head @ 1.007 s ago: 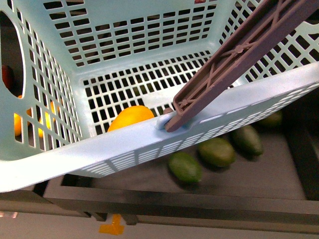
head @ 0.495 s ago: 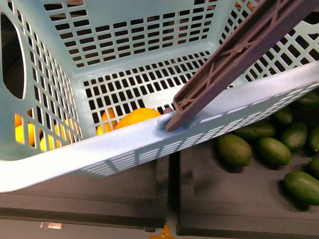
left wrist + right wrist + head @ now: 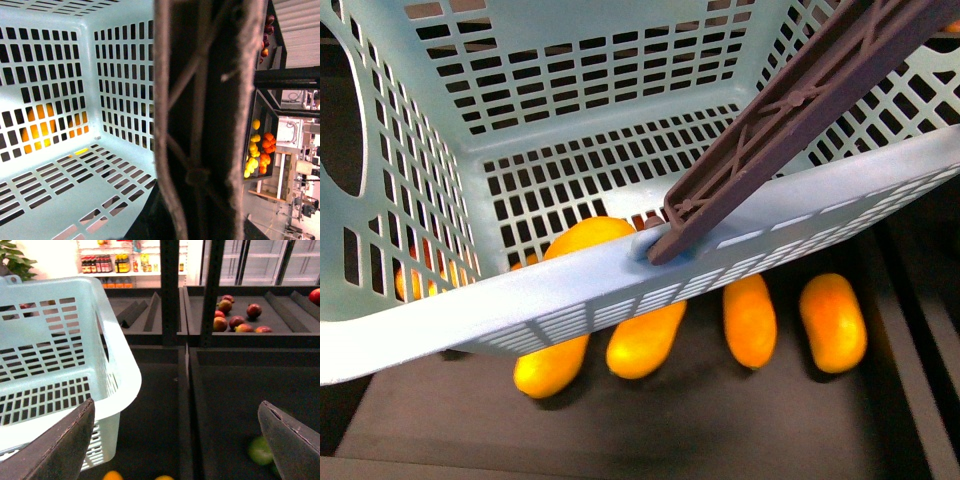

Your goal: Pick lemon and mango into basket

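Basket (image 3: 620, 290) fills the front view, tipped, with its brown handle (image 3: 790, 110) running from 2 o'clock down to the near rim. Below that rim, from 7 round to 4 o'clock, yellow-orange mangoes (image 3: 750, 320) lie in a dark tray (image 3: 720, 440).

I judge the step in hand to be the mango pick. The basket hangs right over the fruit, and the right gripper (image 3: 176, 404) is spread wide and empty. Next it must come down on one mango, close around its middle and carry it over the rim.

An orange fruit (image 3: 585, 235) shows just above the rim; I cannot tell whether it lies inside the basket or under its slotted floor. The left gripper holds the basket by the handle, which fills the middle of its wrist view. No lemon is sure: the small yellow fruits (image 3: 252, 150) on a far shelf are too tiny to name.
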`<action>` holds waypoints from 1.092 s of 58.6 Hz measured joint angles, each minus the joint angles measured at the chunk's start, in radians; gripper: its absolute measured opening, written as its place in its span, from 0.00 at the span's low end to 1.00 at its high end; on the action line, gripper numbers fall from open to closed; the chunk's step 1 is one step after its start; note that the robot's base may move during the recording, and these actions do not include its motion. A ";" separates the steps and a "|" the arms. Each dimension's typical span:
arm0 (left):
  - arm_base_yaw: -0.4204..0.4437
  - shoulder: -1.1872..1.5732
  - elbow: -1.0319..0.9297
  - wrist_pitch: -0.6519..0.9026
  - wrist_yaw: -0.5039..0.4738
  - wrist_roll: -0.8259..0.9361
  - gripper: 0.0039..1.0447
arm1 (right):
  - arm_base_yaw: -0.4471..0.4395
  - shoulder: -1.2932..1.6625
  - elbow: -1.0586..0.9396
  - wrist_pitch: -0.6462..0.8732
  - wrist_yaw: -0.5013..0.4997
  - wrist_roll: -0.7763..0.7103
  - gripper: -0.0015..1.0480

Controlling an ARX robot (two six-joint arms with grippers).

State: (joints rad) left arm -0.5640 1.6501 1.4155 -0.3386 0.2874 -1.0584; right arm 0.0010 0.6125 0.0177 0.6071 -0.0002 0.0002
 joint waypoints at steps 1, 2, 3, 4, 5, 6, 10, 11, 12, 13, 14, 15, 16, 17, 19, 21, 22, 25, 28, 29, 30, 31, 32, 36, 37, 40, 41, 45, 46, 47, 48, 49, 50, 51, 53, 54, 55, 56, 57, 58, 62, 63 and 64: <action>0.000 0.000 0.000 0.000 0.000 0.000 0.04 | 0.000 0.000 0.000 0.000 0.002 0.000 0.92; 0.000 0.000 0.000 0.000 0.000 0.001 0.04 | 0.000 0.000 0.000 0.000 0.001 0.000 0.92; 0.000 0.000 0.000 0.000 0.000 0.002 0.04 | 0.000 0.000 0.000 0.000 0.000 0.000 0.92; 0.000 0.000 0.000 0.000 -0.001 0.002 0.04 | 0.000 0.001 0.000 0.000 0.000 0.000 0.92; 0.000 0.000 0.000 0.000 -0.002 0.002 0.04 | 0.000 0.001 0.000 0.000 0.000 0.000 0.92; 0.000 0.000 0.000 0.000 -0.001 0.001 0.04 | 0.000 0.000 0.000 0.000 0.001 0.000 0.92; 0.000 0.000 0.000 0.000 0.000 0.000 0.04 | 0.000 -0.002 0.000 0.000 0.001 0.000 0.92; 0.000 0.000 0.000 0.000 -0.001 0.001 0.04 | 0.000 -0.001 0.000 0.000 0.000 0.000 0.92; 0.000 0.000 0.000 0.000 -0.002 0.001 0.04 | 0.000 0.000 0.000 0.000 0.000 0.000 0.92; 0.000 0.000 0.000 0.000 -0.002 0.001 0.04 | 0.000 -0.001 0.000 0.000 0.000 0.000 0.92; 0.000 0.000 0.000 0.000 -0.001 0.001 0.04 | 0.000 -0.001 0.000 0.000 -0.002 0.000 0.92; 0.000 0.000 0.000 0.000 0.000 0.001 0.04 | 0.000 -0.001 0.000 0.000 0.000 0.000 0.92; 0.000 0.000 0.000 0.000 0.000 0.001 0.04 | 0.000 -0.001 0.000 0.000 0.002 0.000 0.92; 0.000 0.000 0.000 0.000 0.000 0.001 0.04 | 0.000 -0.001 0.000 0.000 0.000 0.000 0.92; 0.000 0.000 0.000 0.000 -0.002 0.001 0.04 | 0.000 0.000 0.000 0.000 0.003 0.000 0.92; 0.000 0.000 0.000 0.000 0.000 0.000 0.04 | 0.000 0.000 0.000 0.000 0.000 0.000 0.92; 0.000 0.000 0.000 0.000 0.000 0.000 0.04 | 0.000 0.000 0.000 0.000 0.004 0.000 0.92; 0.000 0.000 0.000 0.000 0.000 0.002 0.04 | 0.000 0.000 0.000 0.000 0.002 0.000 0.92; 0.000 0.000 0.000 0.000 0.001 0.002 0.04 | 0.000 0.000 0.000 0.000 0.003 0.000 0.92; 0.000 0.000 0.000 0.000 0.001 0.002 0.04 | 0.000 0.000 0.000 0.000 0.003 0.000 0.92; 0.000 0.000 0.000 0.000 0.001 0.002 0.04 | 0.000 0.000 0.000 0.000 0.002 0.000 0.92; 0.000 0.000 0.000 0.000 0.001 0.002 0.04 | 0.000 0.000 0.000 0.000 -0.001 0.000 0.92; 0.000 0.000 0.000 0.000 0.000 0.002 0.04 | 0.000 0.001 0.000 0.000 0.001 0.000 0.92; 0.000 0.000 0.000 0.000 0.001 0.001 0.04 | 0.000 0.000 0.000 0.000 0.002 0.000 0.92; 0.000 0.000 0.000 0.000 0.000 0.002 0.04 | 0.000 0.000 0.000 0.000 0.003 0.000 0.92; 0.002 0.000 0.000 0.000 -0.004 0.004 0.04 | 0.000 0.002 0.000 0.000 0.000 0.000 0.92; 0.002 0.000 0.000 0.000 -0.003 0.004 0.04 | 0.000 0.002 0.000 0.000 0.000 0.000 0.92; 0.002 0.000 0.000 0.000 -0.005 0.006 0.04 | 0.000 0.001 0.000 0.000 0.000 0.000 0.92; 0.002 0.000 0.000 0.000 -0.005 0.006 0.04 | 0.000 0.001 0.000 0.000 0.000 0.000 0.92; 0.002 0.000 0.000 0.000 -0.006 0.007 0.04 | 0.000 0.001 0.000 0.000 0.000 0.000 0.92; 0.002 0.000 0.000 0.000 -0.006 0.008 0.04 | 0.000 0.001 0.000 0.000 0.000 0.000 0.92; 0.002 0.000 0.000 0.000 -0.005 0.007 0.04 | 0.000 0.001 0.000 0.000 0.000 0.000 0.92; 0.002 0.000 0.000 0.000 -0.003 0.007 0.04 | 0.000 0.001 0.000 0.000 0.000 0.000 0.92; 0.002 0.000 0.000 0.000 0.001 0.007 0.04 | 0.000 0.001 -0.001 0.000 -0.002 0.000 0.92; 0.004 0.000 0.000 0.000 -0.001 0.006 0.04 | 0.000 0.001 -0.001 0.000 -0.006 0.000 0.92; 0.005 0.000 0.000 0.000 0.000 0.006 0.04 | 0.000 0.001 -0.001 0.000 -0.007 0.000 0.92; 0.008 0.000 0.000 0.000 0.000 0.005 0.04 | 0.000 0.000 -0.001 0.000 -0.008 0.000 0.92; 0.010 0.000 0.000 0.000 -0.001 0.003 0.04 | 0.000 0.000 -0.001 0.000 -0.008 0.000 0.92; 0.011 0.000 0.000 0.000 -0.005 0.002 0.04 | 0.000 0.000 -0.001 0.000 -0.008 0.000 0.92; 0.011 0.000 0.000 0.000 -0.008 0.002 0.04 | 0.000 0.000 -0.001 0.000 -0.007 0.000 0.92; 0.012 0.000 0.000 0.000 -0.020 0.008 0.04 | 0.000 0.001 -0.001 0.000 -0.006 0.000 0.92; 0.012 0.000 0.000 0.000 -0.020 0.009 0.04 | 0.000 0.002 -0.001 0.000 -0.006 0.000 0.92; 0.012 0.000 0.000 0.000 -0.024 0.013 0.04 | 0.000 0.002 -0.001 0.000 -0.005 0.000 0.92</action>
State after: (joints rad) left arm -0.5522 1.6501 1.4158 -0.3386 0.2638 -1.0454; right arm 0.0013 0.6140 0.0166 0.6071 -0.0055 -0.0002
